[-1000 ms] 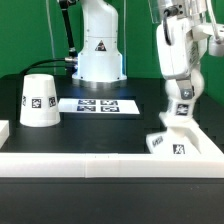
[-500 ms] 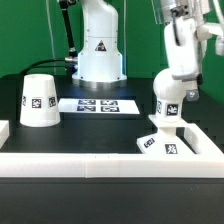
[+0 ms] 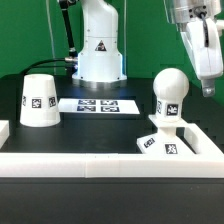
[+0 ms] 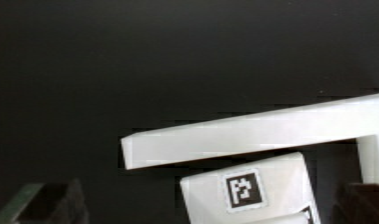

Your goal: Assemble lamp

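Note:
The round bulb (image 3: 168,98) stands upright by its short stem on the flat square base (image 3: 160,144), at the exterior view's right, close to the white front wall. My gripper (image 3: 206,82) hangs above and to the right of the bulb, apart from it, open and empty. The conical shade (image 3: 39,100) stands mouth down at the left. In the wrist view my dark fingertips (image 4: 44,203) are spread wide at the edges of the picture, and a tagged white lamp part (image 4: 250,190) lies well below, between them. I cannot tell which part it is.
The marker board (image 3: 98,105) lies flat in the middle, in front of the robot's white pedestal (image 3: 98,50). A white wall (image 3: 90,163) borders the table's front and shows as a white bar in the wrist view (image 4: 257,128).
My gripper has let go of the bulb and moved to the right. The bulb stays standing on the base.

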Robot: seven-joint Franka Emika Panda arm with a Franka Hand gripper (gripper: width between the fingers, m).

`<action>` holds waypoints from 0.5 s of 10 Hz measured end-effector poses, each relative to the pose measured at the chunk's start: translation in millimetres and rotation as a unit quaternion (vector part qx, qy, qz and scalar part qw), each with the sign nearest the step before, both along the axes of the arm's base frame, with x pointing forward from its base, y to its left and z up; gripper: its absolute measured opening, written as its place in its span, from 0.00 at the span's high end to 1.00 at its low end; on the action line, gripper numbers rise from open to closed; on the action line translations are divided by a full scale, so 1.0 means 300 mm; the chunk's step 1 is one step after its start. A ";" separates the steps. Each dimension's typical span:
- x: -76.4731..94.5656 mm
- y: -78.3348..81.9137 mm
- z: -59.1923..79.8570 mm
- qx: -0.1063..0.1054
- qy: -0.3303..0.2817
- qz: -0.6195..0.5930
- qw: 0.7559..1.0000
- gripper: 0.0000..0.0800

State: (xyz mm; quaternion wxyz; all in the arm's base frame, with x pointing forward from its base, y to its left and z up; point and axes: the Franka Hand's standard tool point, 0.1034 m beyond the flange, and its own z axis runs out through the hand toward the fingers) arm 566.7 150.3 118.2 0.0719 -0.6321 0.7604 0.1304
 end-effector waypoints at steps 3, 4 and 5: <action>-0.035 0.000 0.003 0.009 0.000 0.115 0.993 0.13; -0.052 -0.015 0.009 0.016 -0.010 0.196 0.980 0.13; -0.070 -0.040 0.024 0.021 -0.025 0.247 0.969 0.13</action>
